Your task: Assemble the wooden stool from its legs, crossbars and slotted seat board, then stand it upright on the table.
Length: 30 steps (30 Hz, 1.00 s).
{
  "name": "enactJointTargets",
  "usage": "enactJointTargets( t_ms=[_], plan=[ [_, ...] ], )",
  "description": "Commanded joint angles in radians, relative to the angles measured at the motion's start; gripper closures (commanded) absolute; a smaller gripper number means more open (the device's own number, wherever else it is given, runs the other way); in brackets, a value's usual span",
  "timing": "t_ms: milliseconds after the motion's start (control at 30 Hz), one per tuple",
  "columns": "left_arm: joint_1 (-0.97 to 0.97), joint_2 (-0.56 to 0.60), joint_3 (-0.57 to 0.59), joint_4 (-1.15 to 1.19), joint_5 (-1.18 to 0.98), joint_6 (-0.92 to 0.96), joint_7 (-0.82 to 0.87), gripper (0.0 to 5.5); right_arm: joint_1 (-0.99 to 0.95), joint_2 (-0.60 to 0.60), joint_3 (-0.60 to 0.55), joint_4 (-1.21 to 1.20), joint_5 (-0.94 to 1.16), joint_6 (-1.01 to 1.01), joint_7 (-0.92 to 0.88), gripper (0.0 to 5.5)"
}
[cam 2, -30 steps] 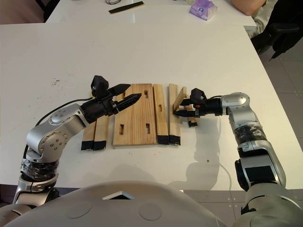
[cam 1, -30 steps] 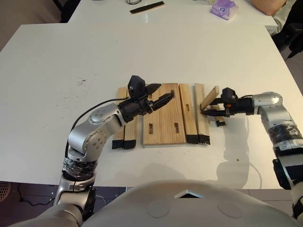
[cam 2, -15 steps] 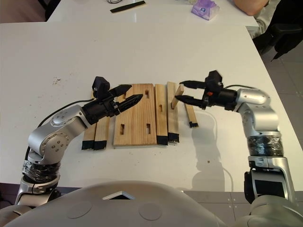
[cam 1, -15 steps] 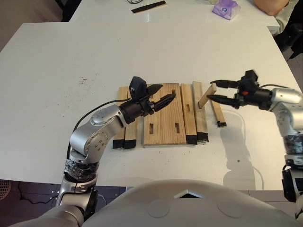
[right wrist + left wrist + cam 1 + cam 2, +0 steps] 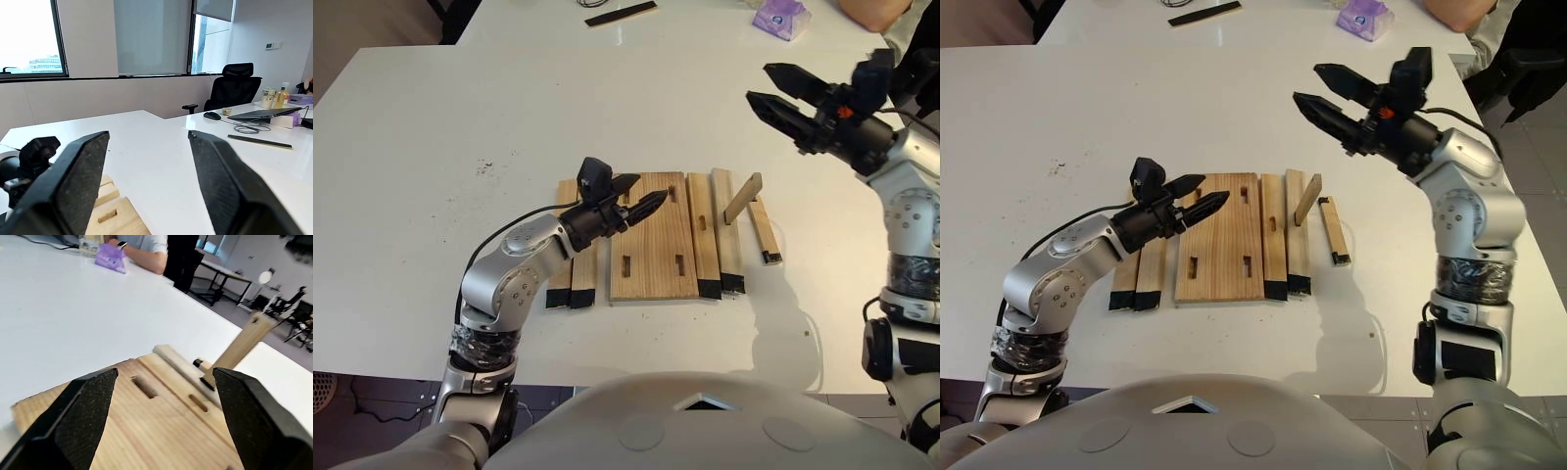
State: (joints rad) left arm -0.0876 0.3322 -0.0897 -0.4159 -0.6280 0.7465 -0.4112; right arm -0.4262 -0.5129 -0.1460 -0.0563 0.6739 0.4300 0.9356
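Note:
The slotted seat board (image 5: 651,243) lies flat in the middle of the white table. Two black-tipped legs (image 5: 572,269) lie along its left side, and two more legs (image 5: 715,235) along its right. A short crossbar (image 5: 742,199) leans tilted with its low end on the right legs, and another bar (image 5: 766,231) lies flat beside it. My left gripper (image 5: 641,196) hovers open over the board's far left corner; the left wrist view has the board (image 5: 161,421) and the tilted crossbar (image 5: 242,345) between its fingers (image 5: 83,416). My right gripper (image 5: 773,90) is open and empty, high above the table's right part.
The white table (image 5: 460,117) has wide free room to the left and behind the parts. A second table behind carries a black strip (image 5: 619,14) and a purple pouch (image 5: 777,18). The table's right edge runs close to my right arm.
My right gripper opened, let go of the crossbar and rose up and back from it. The crossbar stays leaning on the legs. The left gripper has barely moved.

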Motion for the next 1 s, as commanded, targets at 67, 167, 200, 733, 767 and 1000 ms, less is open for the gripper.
enactJointTargets(
  t_ms=[67, 167, 200, 733, 767, 1000],
  plan=[
    [-0.01, 0.002, -0.007, 0.025, 0.031, 0.001, 0.002, 1.89, -0.049, 0.01, -0.027, -0.052, 0.06, 0.031, -0.015, 2.52],
    [-0.012, 0.006, -0.003, 0.034, 0.04, 0.003, -0.007, 1.89, -0.01, 0.002, -0.014, -0.038, 0.039, 0.008, 0.006, 2.52],
    [-0.015, 0.006, -0.002, 0.038, 0.041, 0.005, -0.009, 1.89, 0.018, -0.001, 0.012, -0.017, 0.001, -0.019, 0.021, 2.52],
    [-0.041, 0.021, 0.005, 0.083, 0.057, 0.011, -0.065, 1.89, 0.139, 0.07, -0.017, -0.08, 0.083, -0.093, -0.062, 2.52],
    [-0.032, 0.017, 0.005, 0.079, 0.059, 0.008, -0.06, 1.89, 0.148, 0.064, -0.027, -0.14, 0.12, -0.058, -0.08, 2.52],
    [0.002, 0.007, 0.011, 0.062, 0.073, -0.003, -0.052, 1.89, 0.416, -0.029, -0.026, -0.465, 0.241, 0.104, -0.088, 2.52]
  ],
)
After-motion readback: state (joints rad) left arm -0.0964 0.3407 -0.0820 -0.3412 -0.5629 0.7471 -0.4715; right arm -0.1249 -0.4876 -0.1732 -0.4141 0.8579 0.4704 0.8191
